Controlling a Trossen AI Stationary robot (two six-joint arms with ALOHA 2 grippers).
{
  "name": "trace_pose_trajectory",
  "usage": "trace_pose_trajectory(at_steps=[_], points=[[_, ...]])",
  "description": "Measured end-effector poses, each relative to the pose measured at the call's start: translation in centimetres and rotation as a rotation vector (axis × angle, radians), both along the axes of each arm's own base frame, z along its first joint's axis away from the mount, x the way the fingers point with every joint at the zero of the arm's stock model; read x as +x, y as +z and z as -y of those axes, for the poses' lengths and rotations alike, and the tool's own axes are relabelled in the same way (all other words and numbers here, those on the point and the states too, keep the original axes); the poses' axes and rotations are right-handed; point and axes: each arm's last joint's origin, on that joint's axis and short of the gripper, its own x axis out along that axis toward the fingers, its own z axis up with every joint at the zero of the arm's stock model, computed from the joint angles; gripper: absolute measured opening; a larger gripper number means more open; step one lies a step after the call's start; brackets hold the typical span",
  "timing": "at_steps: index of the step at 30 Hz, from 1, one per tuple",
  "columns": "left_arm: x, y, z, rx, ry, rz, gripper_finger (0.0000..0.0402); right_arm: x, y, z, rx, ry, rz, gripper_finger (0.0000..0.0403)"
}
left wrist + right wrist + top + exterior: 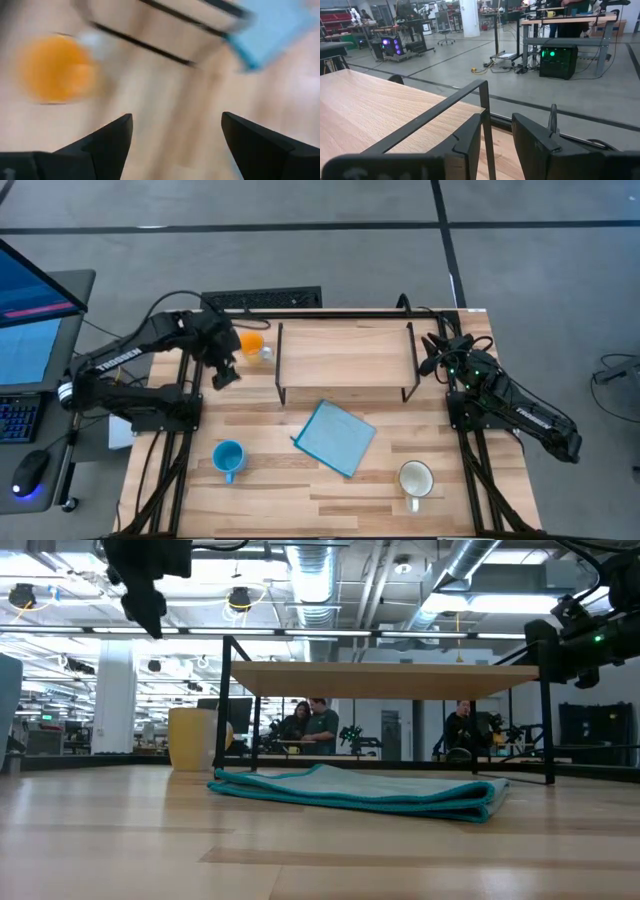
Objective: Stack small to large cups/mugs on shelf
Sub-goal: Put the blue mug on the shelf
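three mugs sit on the table, none on the shelf [345, 352]: one orange mug [251, 342] just beside the shelf's left end, one light-blue mug [228, 457] near the front left, one white mug [416, 478] near the front right. one blue cloth [335, 437] lies flat between them, in front of the shelf. the left gripper [226, 373] hangs in the air near the orange mug, fingers spread and empty. the right gripper [432, 352] waits at the shelf's right end, fingers a little apart, holding nothing.
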Motion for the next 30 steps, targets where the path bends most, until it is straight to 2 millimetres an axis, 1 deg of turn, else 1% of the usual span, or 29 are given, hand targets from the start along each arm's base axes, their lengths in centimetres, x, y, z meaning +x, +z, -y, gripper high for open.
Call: trace_pose_trajectory(at_steps=[3,7,11,15,21,24,27,30], points=[[0.5,-0.5,1.0,-0.138,-0.048,-0.033,0.0295,0.0,0.0,0.0,0.000,0.000,-0.001,0.0133],[1.0,-1.3,2.4,-0.197,-0.097,-0.158,0.0294,0.0,0.0,0.0,0.001,0.000,-0.002,0.0133],[2.1,-2.0,3.9,-0.210,-0.134,-0.247,0.0294,0.0,0.0,0.0,0.001,0.000,-0.003,0.0134],[3.7,-2.9,5.6,-0.198,-0.212,-0.297,0.0294,0.0,0.0,0.0,0.000,-0.004,-0.004,0.0133],[5.6,-4.8,8.9,-0.175,-0.308,-0.435,0.0294,0.0,0.0,0.0,0.001,-0.006,-0.005,0.0132],[6.1,-5.6,10.7,-0.166,-0.361,-0.487,0.0294,0.0,0.0,0.0,0.001,-0.007,-0.005,0.0133],[6.6,-6.2,12.3,-0.154,-0.401,-0.495,0.0294,0.0,-0.1,0.0,0.002,-0.007,-0.007,0.0134],[7.3,-6.8,13.6,-0.123,-0.408,-0.468,0.0294,0.0,-0.1,0.0,0.002,-0.007,-0.007,0.0134]])
